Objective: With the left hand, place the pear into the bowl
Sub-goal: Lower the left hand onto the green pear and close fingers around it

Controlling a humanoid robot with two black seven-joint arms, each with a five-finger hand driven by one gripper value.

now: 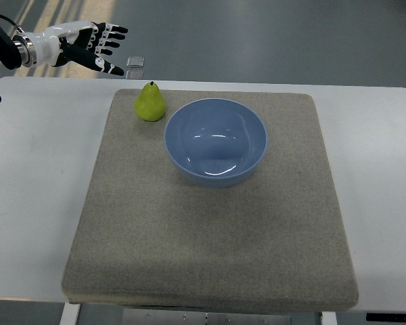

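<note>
Top view: one pear (150, 103), one bowl (216, 141), left hand (88, 46) open.

Left arm (7, 47) cut off by the left edge; table (34, 169) cropped at the sides

Open space all round the pear (150, 103) except right, where the bowl (216, 141) nearly touches it. Above the bowl, clear. Left hand (95, 46) up-left of the pear, apart.

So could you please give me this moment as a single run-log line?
left hand: open, raised beyond table edge | pear: upright on mat, left of bowl | bowl: empty | right arm: out of view
</note>
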